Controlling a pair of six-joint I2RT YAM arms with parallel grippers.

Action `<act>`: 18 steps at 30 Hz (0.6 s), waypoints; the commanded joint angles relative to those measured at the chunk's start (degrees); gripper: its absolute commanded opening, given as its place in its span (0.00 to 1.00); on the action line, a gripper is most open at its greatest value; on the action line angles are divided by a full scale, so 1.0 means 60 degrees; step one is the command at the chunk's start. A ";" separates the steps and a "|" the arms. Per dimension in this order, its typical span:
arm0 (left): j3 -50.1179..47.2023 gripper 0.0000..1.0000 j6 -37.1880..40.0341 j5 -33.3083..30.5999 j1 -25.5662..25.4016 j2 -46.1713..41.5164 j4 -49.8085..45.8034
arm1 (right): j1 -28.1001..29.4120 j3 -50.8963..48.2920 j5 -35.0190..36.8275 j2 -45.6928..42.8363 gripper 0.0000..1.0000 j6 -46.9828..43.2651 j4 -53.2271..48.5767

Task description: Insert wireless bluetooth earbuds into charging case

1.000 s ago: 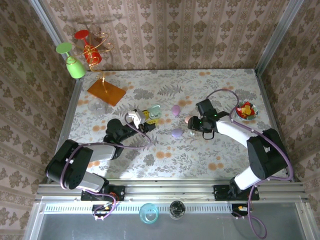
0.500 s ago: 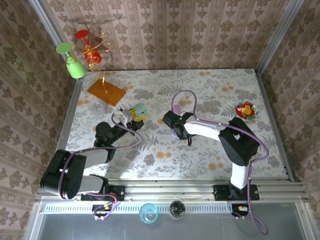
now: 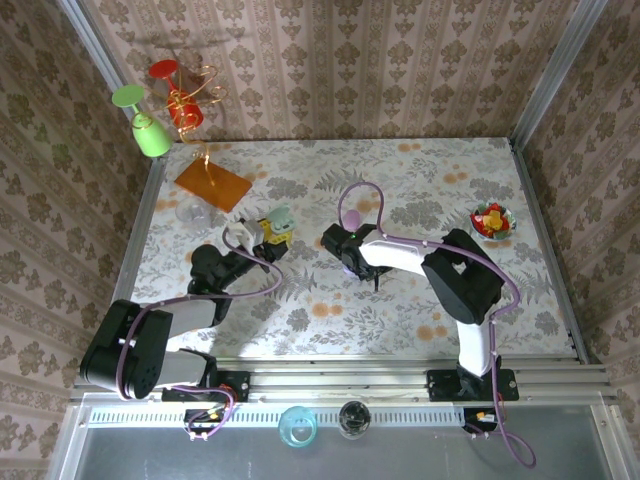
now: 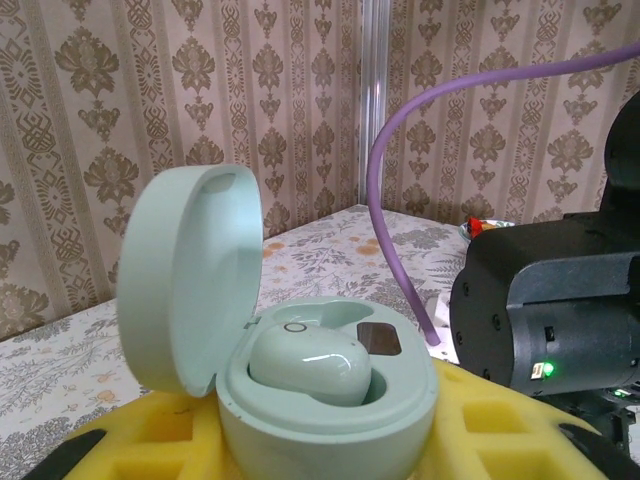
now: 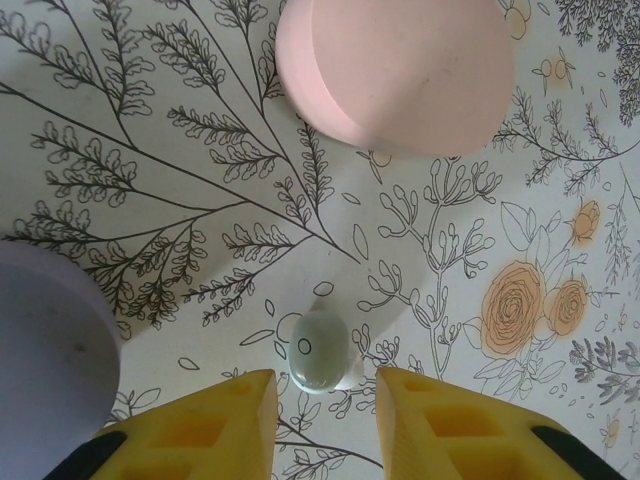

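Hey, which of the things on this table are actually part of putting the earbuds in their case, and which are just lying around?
Job: green charging case, open, in the left gripper, with a seated earbud; loose green earbud ahead of the right gripper; pink case and purple case.
Lying about: bowl of sweets; orange card; green glass; red glass.
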 commanded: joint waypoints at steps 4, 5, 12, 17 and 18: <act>0.0066 0.25 -0.0194 0.0220 0.0074 -0.0016 0.0294 | -0.0004 0.0326 0.0433 0.0341 0.31 0.0067 -0.0276; 0.0084 0.25 -0.0190 0.0220 0.0076 -0.0016 0.0299 | -0.0016 0.0300 0.0462 0.0358 0.30 0.0088 -0.0234; 0.0121 0.26 -0.0183 0.0498 0.0076 0.0014 0.0303 | -0.0122 0.0227 0.0422 0.0560 0.27 0.0080 -0.0085; 0.0056 0.25 -0.0226 0.0513 0.0076 0.0014 0.0294 | -0.0180 0.0284 0.0420 0.0606 0.24 -0.0019 -0.0104; 0.0056 0.26 -0.0221 0.0527 0.0076 0.0024 0.0295 | -0.0193 0.0296 0.0421 0.0589 0.23 -0.0033 -0.0136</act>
